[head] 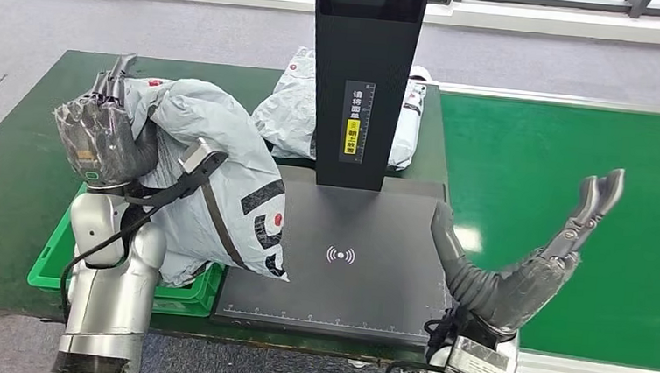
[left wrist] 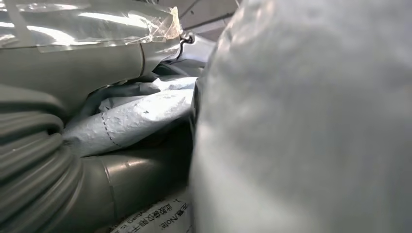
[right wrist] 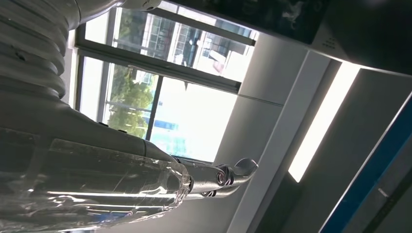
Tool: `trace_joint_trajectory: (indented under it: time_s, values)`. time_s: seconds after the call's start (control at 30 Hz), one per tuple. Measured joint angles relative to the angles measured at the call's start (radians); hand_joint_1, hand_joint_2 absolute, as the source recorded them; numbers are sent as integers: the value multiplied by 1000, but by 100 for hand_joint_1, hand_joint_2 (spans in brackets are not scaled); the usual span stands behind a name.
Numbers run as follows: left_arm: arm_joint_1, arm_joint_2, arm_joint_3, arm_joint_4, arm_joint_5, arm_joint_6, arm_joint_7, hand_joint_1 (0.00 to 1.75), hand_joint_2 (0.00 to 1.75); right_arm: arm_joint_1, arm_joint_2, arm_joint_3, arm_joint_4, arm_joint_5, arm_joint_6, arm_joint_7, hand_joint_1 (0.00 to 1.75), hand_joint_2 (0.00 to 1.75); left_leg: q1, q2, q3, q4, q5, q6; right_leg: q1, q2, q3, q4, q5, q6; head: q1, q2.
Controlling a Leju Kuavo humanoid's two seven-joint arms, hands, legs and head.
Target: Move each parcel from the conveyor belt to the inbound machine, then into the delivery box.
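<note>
A grey parcel in a crinkled plastic mailer is hanging from the left hand, raised off the counter. The fingers of that hand are curling around the parcel's upper end and gripping it, so the bag is bunching just beside them and draping down and away from them, toward the black scanner plate. In the left wrist view the parcel is pressing right up against the camera, with a fold of it wedged between the thick grey thumb and the darker fingers. The parcel's lower end, with its black and red printing, is overhanging the near left edge of the scanner plate, and part of it is hanging above a green crate below the left hand.

A second grey parcel is lying on the counter beyond the held one, partly behind the black upright post of the scanner.

The right hand is held up at the far side of the scanner plate from the parcel, over the edge of the green conveyor belt. Its fingers are spread apart and pointing upward, holding nothing.
</note>
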Motion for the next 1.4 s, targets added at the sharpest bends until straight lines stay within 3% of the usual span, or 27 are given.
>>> trace_joint_trajectory:
  time_s: [0.13, 0.33, 0.47, 0.83, 1.1, 1.4]
  values:
    - [0, -51, 115, 41, -4, 0, -32, 175, 175, 5, 0, -2, -2, -6, 0, 0, 0, 175, 0, 0, 0, 0, 0, 0, 0, 0, 0, 0, 0, 0, 0, 0]
    - [-12, -59, 143, 112, -11, 0, 106, 175, 175, 5, -1, -2, -1, -20, 0, 0, 0, 175, 0, 0, 0, 0, 0, 0, 0, 0, 0, 0, 0, 0, 0, 0]
    - [-37, -21, 98, 184, -12, 0, 243, 175, 175, 5, -2, -2, 1, -34, 0, 0, 0, 175, 0, 0, 0, 0, 0, 0, 0, 0, 0, 0, 0, 0, 0, 0]
    - [-189, 103, -91, 452, -12, 0, 507, 175, 175, -8, -4, -2, 38, -72, 1, 0, 0, 175, 0, -1, 0, 0, 1, 0, 0, -1, 1, 0, 1, 0, 0, 0]
    - [-332, 142, -196, 657, -12, 0, 564, 175, 175, -28, -5, -2, 78, -92, 1, 0, 0, 175, 0, -1, 0, 0, 1, 0, 0, -1, 1, 0, 2, 0, 0, 0]
    - [-375, 147, -210, 751, -12, 0, 570, 175, 175, -30, -5, -2, 96, -93, 1, 0, 0, 175, 0, -1, 0, 0, 1, 0, 0, -1, 1, 0, 1, 0, 0, 0]
